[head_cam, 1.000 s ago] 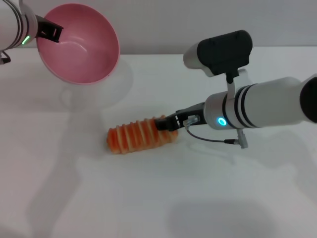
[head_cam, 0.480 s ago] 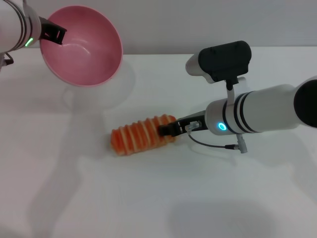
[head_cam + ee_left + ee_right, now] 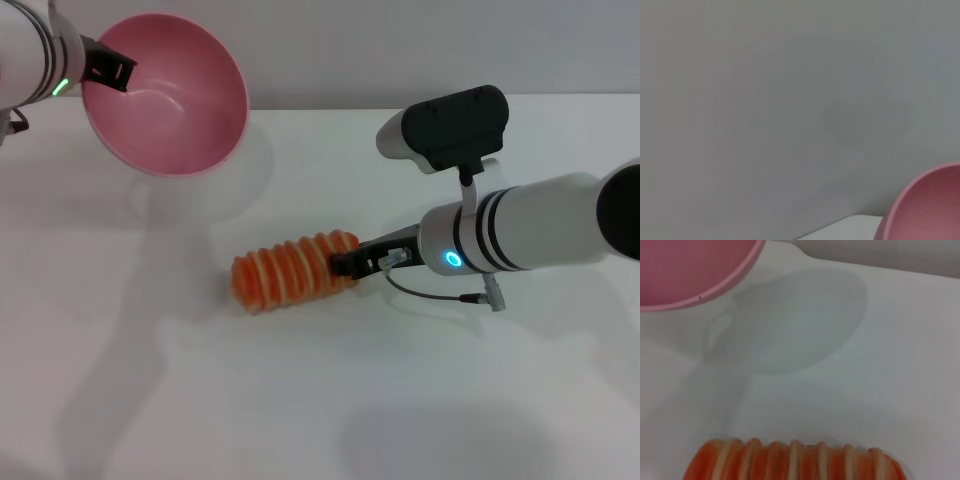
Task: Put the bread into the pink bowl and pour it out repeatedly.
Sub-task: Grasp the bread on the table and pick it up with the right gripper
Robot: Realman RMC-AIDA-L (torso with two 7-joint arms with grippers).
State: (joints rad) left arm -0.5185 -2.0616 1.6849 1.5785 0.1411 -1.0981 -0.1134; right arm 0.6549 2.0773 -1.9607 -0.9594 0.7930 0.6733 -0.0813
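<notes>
Head view: white table [image 3: 300, 400], grey wall [image 3: 400, 45]; right pincer [image 3: 345, 265] seemingly clamps bread [image 3: 290, 272], left pincer [image 3: 105, 68] grips tilted pink bowl [image 3: 170, 95].

Left arm raised, right arm low

surface: white table [image 3: 300, 400] lay under everything, soft grey shadows across it | backdrop: plain grey wall [image 3: 400, 50] rose behind table's far edge | other: loose items none seen

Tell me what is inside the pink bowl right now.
Nothing: the pink bowl, held tilted above the table by the left gripper, shows a bare interior. The bread lies on the table at the right gripper.
</notes>
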